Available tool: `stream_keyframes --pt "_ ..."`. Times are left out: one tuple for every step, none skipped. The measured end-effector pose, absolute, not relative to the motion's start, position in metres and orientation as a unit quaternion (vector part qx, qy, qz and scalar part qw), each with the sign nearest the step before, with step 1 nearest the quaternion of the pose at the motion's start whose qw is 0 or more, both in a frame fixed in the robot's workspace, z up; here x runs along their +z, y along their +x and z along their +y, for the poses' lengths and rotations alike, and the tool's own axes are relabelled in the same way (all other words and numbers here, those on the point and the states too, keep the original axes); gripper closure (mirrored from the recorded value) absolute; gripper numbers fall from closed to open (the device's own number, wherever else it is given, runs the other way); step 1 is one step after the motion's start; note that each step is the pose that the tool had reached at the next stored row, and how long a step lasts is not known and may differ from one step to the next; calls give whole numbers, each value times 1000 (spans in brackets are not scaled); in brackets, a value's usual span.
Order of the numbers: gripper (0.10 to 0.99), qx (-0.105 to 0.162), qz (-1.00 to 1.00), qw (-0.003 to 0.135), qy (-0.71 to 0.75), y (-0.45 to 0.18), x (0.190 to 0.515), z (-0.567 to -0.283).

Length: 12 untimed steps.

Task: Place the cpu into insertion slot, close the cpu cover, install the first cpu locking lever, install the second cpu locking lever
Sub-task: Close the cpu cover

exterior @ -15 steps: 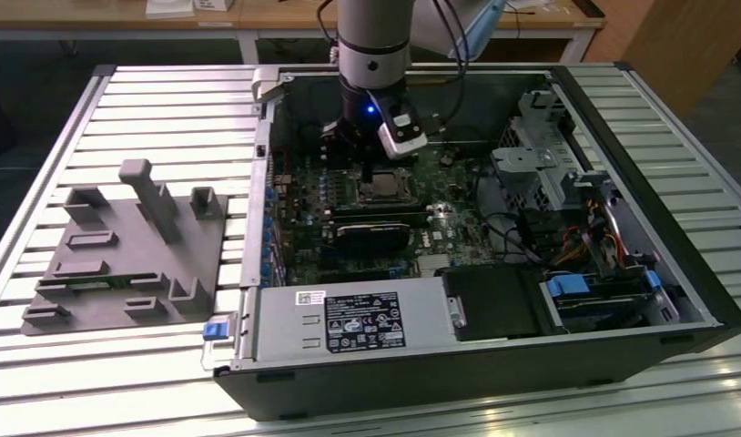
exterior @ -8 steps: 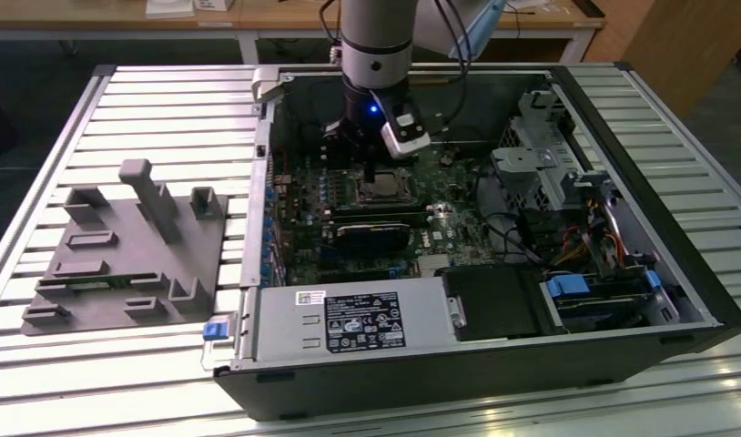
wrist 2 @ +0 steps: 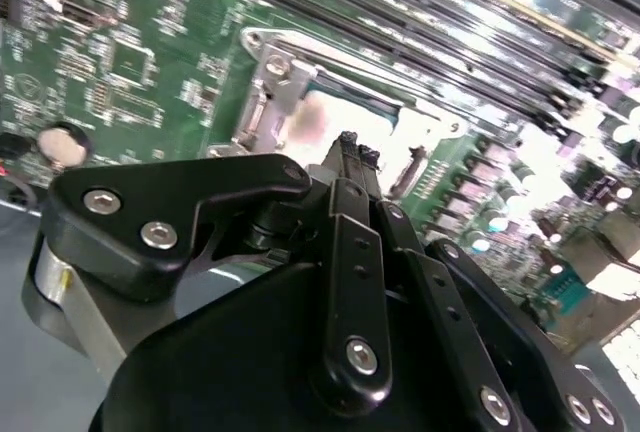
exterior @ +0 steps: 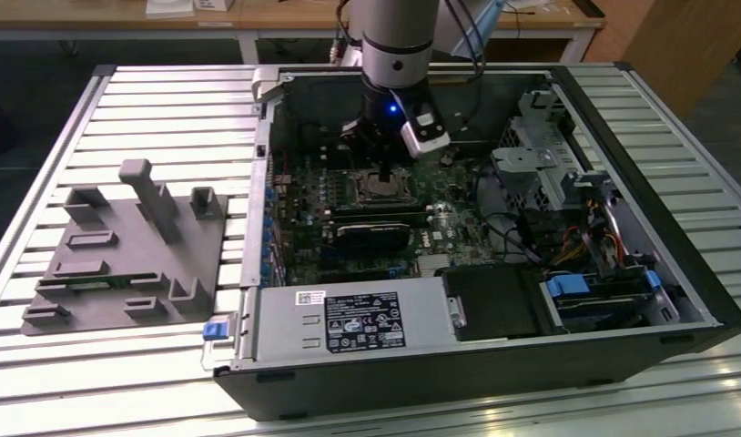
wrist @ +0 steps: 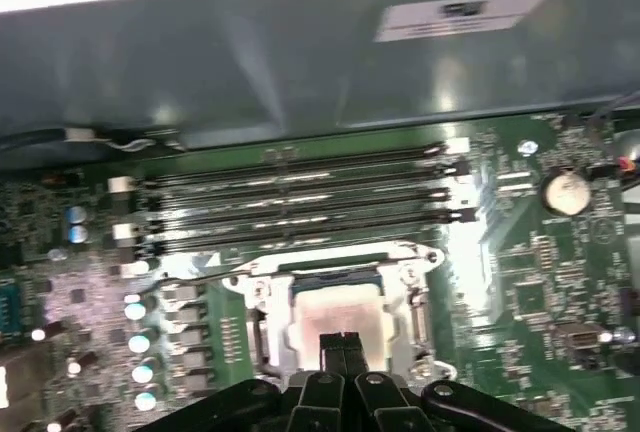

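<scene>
The cpu (wrist: 335, 314) shows its pale silver top inside the insertion slot (exterior: 380, 188) on the green board. The cpu cover (wrist: 262, 292), a silvery frame, lies flat around it, and the chip shows through its window. In the second wrist view the cpu (wrist 2: 325, 117) and the cpu cover (wrist 2: 268, 87) lie just beyond my fingertips. A thin metal lever rod (wrist: 300, 262) runs along the socket's side nearest the memory slots. My gripper (wrist: 342, 344) hangs right over the chip's edge with its black fingertips (wrist 2: 348, 148) pressed together and nothing between them. In the exterior view my gripper (exterior: 384, 169) stands just above the socket.
Long black memory slots (wrist: 300, 192) lie beside the socket, with the grey case wall (wrist: 300, 62) behind them. A coin battery (wrist: 565, 192) sits on the board. A black card (exterior: 370, 238), a power supply (exterior: 346, 323) and drive bays (exterior: 589, 291) fill the case. A grey fixture (exterior: 127, 255) stands outside on the slatted table.
</scene>
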<state>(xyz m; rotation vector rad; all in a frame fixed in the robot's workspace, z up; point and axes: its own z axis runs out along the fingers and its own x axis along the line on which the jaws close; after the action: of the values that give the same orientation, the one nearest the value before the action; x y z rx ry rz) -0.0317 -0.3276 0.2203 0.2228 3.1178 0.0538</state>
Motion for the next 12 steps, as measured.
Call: stream_keyframes --pt "980 17 997 8 71 -30 220 -328" --pt "980 17 997 8 71 -29 220 -328" --pt "980 17 997 8 71 -29 220 -328" --pt "980 17 997 8 71 -29 221 -328" --pt "980 17 997 8 71 -29 222 -328" --pt "980 17 997 8 71 -29 223 -328" --pt "980 17 997 8 71 -29 225 -328" --pt "980 17 997 8 71 -29 228 -328" --pt "980 17 997 8 71 -29 230 -328" --pt "980 17 997 8 71 -29 233 -328" --pt "980 17 997 8 71 -29 235 -328" --pt "980 17 997 8 71 -29 237 -328"
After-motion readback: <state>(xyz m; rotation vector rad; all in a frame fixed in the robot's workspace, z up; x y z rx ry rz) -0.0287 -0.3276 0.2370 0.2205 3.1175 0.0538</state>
